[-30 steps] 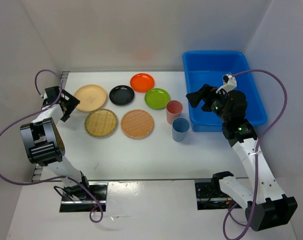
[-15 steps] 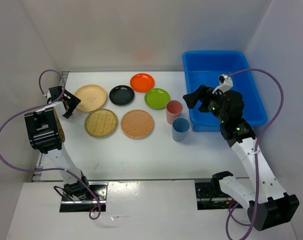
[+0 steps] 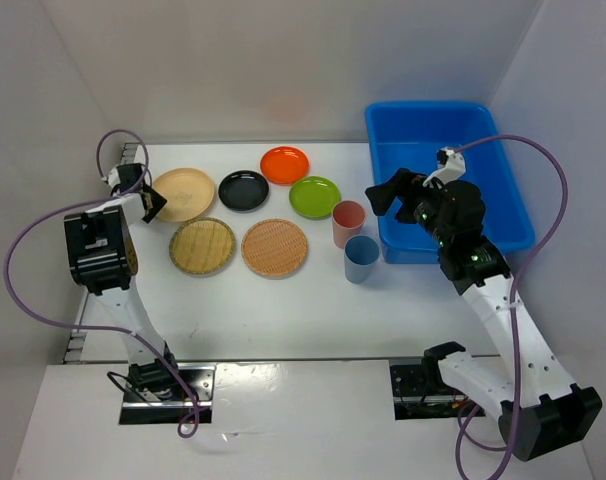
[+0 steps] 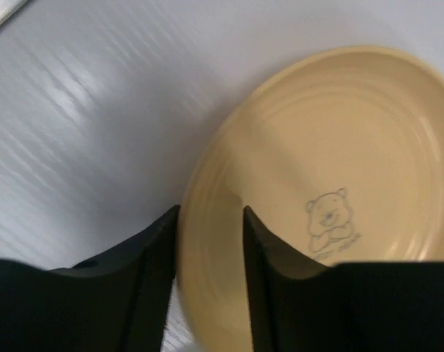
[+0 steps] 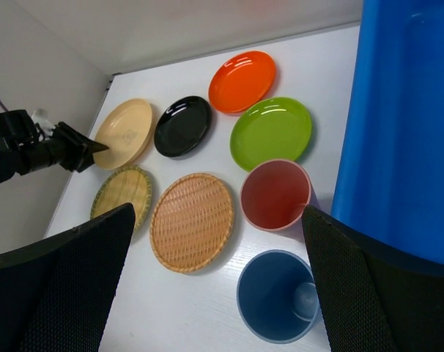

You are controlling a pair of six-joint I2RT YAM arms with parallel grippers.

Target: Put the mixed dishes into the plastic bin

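Tan plate, upper left of the overhead frame, and it's the one in play! The left gripper has slid up the left side of the frame over the last second and now sits right at the plate's left edge. In the left wrist view the rim runs between the two black fingers, one outside on the table, one over the plate's inner slope. The jaws have drawn in from wide to about halfway, but whether they bite yet I cannot tell. My read: the first pick is starting.

To its right, nothing has budged: black plate, orange plate, lime green plate, two bamboo trays lower down, salmon-pink cup and blue cup beside the bin. All eight dishes sit on the table.

The blue plastic bin waits at upper right. The right gripper has crept slightly left and hangs by the bin's left wall, above the cups, jaws spread wide, holding nothing.
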